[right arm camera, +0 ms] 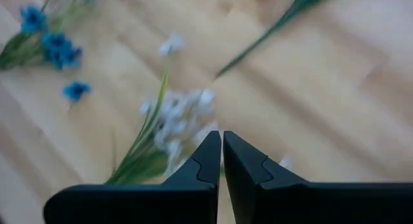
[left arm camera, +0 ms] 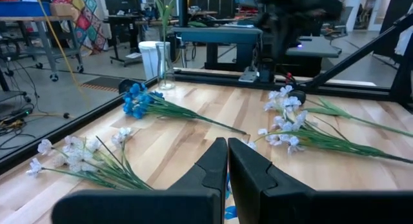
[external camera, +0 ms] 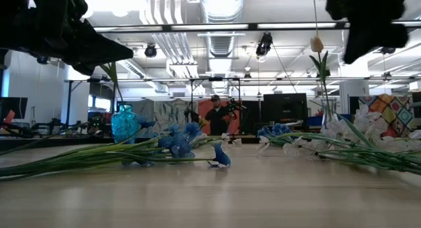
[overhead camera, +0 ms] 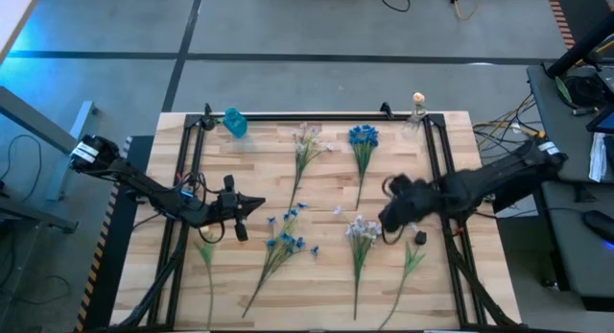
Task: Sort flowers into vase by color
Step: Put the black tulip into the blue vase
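Flowers lie flat on the wooden table (overhead camera: 326,295): a white-lilac sprig (overhead camera: 307,146), a blue sprig (overhead camera: 363,139), a second blue sprig (overhead camera: 285,242), a second white sprig (overhead camera: 362,232) and two green stems (overhead camera: 411,266), (overhead camera: 206,261). A blue vase (overhead camera: 235,122) stands at the far edge. A clear vase (overhead camera: 417,110) at the far right holds a peach tulip bud (external camera: 317,44) by its stem. My left gripper (overhead camera: 259,205) hovers shut left of centre, with nothing between its fingers (left arm camera: 227,161). My right gripper (overhead camera: 386,220) is shut well above the table, to the right of the near white sprig's blossoms (right arm camera: 174,117), holding nothing.
Black frame rails (overhead camera: 436,170) run along the table's left, right and far edges. Cables and desks (overhead camera: 576,93) stand off the table's right side. A person (external camera: 216,116) stands far back in the room. Bare wood lies along the near edge (external camera: 217,195).
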`<action>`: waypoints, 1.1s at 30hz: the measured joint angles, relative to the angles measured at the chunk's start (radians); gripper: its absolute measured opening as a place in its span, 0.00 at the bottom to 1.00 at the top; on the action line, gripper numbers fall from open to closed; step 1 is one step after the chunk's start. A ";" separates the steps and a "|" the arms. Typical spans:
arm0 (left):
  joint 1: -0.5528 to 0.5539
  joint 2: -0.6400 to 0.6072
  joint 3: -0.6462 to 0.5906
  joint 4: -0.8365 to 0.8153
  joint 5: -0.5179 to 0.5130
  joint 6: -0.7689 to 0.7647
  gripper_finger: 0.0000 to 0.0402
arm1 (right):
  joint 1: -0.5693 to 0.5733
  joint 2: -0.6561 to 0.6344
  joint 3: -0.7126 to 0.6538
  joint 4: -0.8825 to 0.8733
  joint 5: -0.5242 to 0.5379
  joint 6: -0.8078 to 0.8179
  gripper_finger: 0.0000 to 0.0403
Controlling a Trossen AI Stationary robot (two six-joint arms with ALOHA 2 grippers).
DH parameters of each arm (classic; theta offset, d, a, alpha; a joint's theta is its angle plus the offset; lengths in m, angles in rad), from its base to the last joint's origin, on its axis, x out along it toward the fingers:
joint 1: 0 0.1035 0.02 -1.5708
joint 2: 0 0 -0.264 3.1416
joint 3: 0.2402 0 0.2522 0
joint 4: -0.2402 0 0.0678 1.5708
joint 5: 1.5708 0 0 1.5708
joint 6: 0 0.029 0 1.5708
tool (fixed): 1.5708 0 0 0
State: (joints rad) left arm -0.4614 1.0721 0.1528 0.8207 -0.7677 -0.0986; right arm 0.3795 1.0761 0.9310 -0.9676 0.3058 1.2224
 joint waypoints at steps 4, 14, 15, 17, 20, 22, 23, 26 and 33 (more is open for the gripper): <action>0.000 0.000 0.000 0.002 0.000 0.000 0.00 | 0.132 0.057 0.000 -0.004 -0.012 0.208 0.03; 0.000 0.000 0.000 0.006 0.000 -0.026 0.00 | 0.312 0.213 0.000 -0.030 -0.188 0.604 0.03; 0.000 0.000 0.000 0.006 0.000 -0.027 0.00 | 0.323 0.235 0.000 -0.030 -0.206 0.635 0.04; 0.000 0.000 0.000 0.006 0.001 -0.032 0.00 | 0.341 0.279 0.000 -0.030 -0.251 0.688 0.06; 0.000 0.000 0.000 0.006 0.000 -0.034 0.00 | 0.361 0.342 0.000 -0.006 -0.341 0.749 0.13; 0.000 0.000 0.000 0.006 0.000 -0.033 0.00 | 0.370 0.372 0.000 0.025 -0.389 0.790 0.19; 0.000 0.000 0.000 0.005 0.000 -0.032 0.00 | 0.374 0.385 0.000 0.043 -0.396 0.818 0.22; 0.000 0.000 0.000 0.001 0.001 -0.032 0.00 | 0.387 0.414 0.000 0.094 -0.402 0.894 0.30; 0.000 0.000 0.000 0.000 0.001 -0.036 0.00 | 0.435 0.446 -0.001 0.081 -0.383 1.055 0.36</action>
State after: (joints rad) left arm -0.4614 1.0718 0.1528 0.8209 -0.7672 -0.1342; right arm 0.8147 1.5225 0.9297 -0.8868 -0.0773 2.2777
